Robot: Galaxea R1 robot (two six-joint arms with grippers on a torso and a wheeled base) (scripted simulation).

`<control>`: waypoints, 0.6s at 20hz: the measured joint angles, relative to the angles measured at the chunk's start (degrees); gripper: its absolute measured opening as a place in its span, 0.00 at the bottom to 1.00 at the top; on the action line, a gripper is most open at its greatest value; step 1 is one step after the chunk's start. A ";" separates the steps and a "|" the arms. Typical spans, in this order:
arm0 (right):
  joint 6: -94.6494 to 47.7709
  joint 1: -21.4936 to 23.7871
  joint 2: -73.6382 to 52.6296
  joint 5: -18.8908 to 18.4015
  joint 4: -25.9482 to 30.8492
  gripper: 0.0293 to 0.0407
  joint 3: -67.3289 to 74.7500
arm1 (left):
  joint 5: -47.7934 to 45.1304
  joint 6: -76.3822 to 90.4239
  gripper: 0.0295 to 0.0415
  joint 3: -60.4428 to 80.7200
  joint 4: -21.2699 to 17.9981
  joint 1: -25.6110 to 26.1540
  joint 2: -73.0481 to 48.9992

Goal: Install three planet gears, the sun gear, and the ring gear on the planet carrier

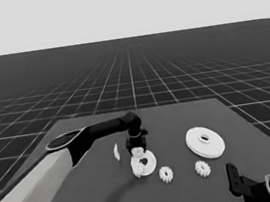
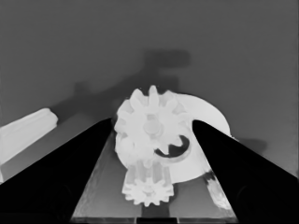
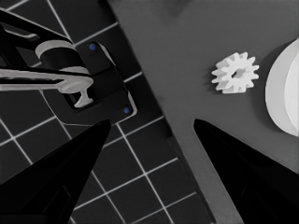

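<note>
Reaching in from the left edge, left gripper [image 1: 137, 146] poised directly above the smaller round part [image 1: 144, 163], near the table's middle and a touch toward 7 o'clock. Jaws spread wide in the left wrist view, one black finger [image 2: 65, 172] on each side of the part, pinching nothing. Two gears already seated on that smaller round part [image 2: 196, 140] — one large in the wrist view [image 2: 152, 125], a second nearer the wrist camera [image 2: 147, 190] at the part's edge; part of the centre hole showing as a dark crescent between them. Thin white piece [image 1: 116, 152] just beside the smaller part, toward 10 o'clock of it, apart from the fingers. Two loose gears lying flat on the table [image 1: 238, 117]: one [image 1: 166, 174] just off the smaller part toward 4 o'clock, another [image 1: 202, 167] farther toward 3 o'clock. Larger round part [image 1: 205, 142] well apart toward 2 o'clock of the smaller one, lying flat with its hole up. Right gripper [image 1: 233, 180] parked at the lower right corner, jaws spread and empty — one loose gear [image 3: 235, 73] and the rim of the larger round part [image 3: 280, 93] in its wrist view.
</note>
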 joint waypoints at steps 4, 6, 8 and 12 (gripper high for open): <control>0.00 0.00 0.00 0.00 0.00 0.81 0.00 | -0.01 0.00 0.74 -0.01 0.01 0.01 0.01; 0.00 0.00 0.00 0.00 0.00 0.81 0.00 | -0.01 0.00 0.75 -0.01 0.01 0.01 0.01; 0.00 0.00 0.00 0.00 0.00 0.81 0.00 | -0.01 0.00 0.75 -0.01 0.01 0.01 0.01; 0.00 0.00 0.00 0.00 0.00 0.81 0.00 | 3.85 -3.71 0.75 6.73 -6.12 -7.22 -2.22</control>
